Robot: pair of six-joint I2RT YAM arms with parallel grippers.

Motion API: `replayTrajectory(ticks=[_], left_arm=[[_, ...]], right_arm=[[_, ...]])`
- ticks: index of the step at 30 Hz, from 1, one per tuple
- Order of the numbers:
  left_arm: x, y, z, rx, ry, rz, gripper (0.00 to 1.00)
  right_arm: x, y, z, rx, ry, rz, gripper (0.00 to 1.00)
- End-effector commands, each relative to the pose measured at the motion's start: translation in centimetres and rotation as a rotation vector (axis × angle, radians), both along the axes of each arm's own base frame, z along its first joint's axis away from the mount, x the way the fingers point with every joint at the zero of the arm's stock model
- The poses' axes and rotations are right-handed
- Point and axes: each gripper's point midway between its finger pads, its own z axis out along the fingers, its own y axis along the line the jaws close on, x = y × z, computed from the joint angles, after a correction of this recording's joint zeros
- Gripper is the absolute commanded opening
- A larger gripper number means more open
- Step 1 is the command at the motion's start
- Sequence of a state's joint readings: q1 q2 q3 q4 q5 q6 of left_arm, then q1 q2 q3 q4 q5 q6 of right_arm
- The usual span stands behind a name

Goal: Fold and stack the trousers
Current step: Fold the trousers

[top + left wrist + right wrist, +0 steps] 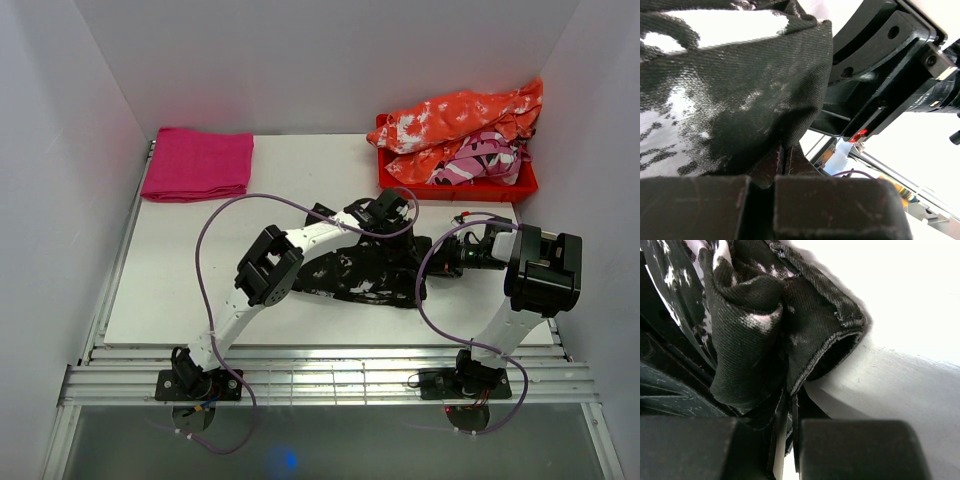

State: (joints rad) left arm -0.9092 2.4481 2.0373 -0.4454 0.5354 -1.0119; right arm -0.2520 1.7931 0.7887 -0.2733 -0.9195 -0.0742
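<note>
- trousers [365, 275]: bunched on the table [300, 170], around its middle, slightly to the right.
- folded cloth [197, 164]: far left corner of the table, well apart from the trousers.
- bin [455, 190]: far right corner, behind the trousers.
- loose garments [460, 125]: heaped in the bin, spilling over its rim.

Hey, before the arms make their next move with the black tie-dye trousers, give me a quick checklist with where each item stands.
1. Left gripper holds the trousers: ok, fabric pinched between shut fingers.
2. Right gripper holds them: ok, shut on a fold of fabric.
3. Trousers lie flat: not ok, bunched mid-table.
4. Room between the two grippers: cannot tell, they sit close together.
5. Purple cable free of the cloth: cannot tell, it loops across it.
6. Red bin out of the way: ok, at the far right corner, apart from the trousers.
</note>
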Motion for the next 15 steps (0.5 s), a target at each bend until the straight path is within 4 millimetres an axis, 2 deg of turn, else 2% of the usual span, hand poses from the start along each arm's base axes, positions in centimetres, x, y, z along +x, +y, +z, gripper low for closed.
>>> replayTrajectory(ticks=[1, 4, 5, 7, 8, 9, 11, 12, 15], left_arm=[[-0.2, -2.2, 3.3, -0.099, -0.055, -0.005, 0.00], [0.3, -2.0, 2.5, -0.087, -0.060, 0.007, 0.00], [0.5, -2.0, 2.4, -0.088, -0.064, 0.012, 0.12], [1.0, -1.9, 2.6, -0.101, -0.077, 0.007, 0.28], [1.2, -1.8, 2.9, -0.108, -0.086, 0.007, 0.51], [1.8, -1.4, 3.4, -0.116, -0.102, 0.008, 0.57], [2.0, -0.7, 4.1, -0.124, -0.112, 0.002, 0.62], [2.7, -0.2, 5.6, -0.141, -0.138, 0.011, 0.66], [3.8, 1.3, 6.9, -0.164, -0.180, 0.023, 0.74]], right_arm=[[-0.6, 0.7, -0.1, 0.001, 0.001, 0.024, 0.08], [-0.5, 0.6, 0.0, -0.012, 0.000, 0.028, 0.08], [-0.5, 0.5, 0.1, -0.019, 0.003, 0.028, 0.08], [-0.3, -0.2, 0.2, -0.064, 0.008, 0.042, 0.08], [-0.1, -0.8, 0.4, -0.078, 0.007, 0.038, 0.08], [0.6, -1.6, 1.0, -0.106, -0.026, 0.041, 0.10], [0.7, -3.0, 1.9, -0.117, -0.027, 0.013, 0.17], [0.9, -3.9, 2.3, -0.158, -0.054, 0.012, 0.21], [2.0, -6.0, 4.5, -0.238, -0.105, 0.008, 0.25]])
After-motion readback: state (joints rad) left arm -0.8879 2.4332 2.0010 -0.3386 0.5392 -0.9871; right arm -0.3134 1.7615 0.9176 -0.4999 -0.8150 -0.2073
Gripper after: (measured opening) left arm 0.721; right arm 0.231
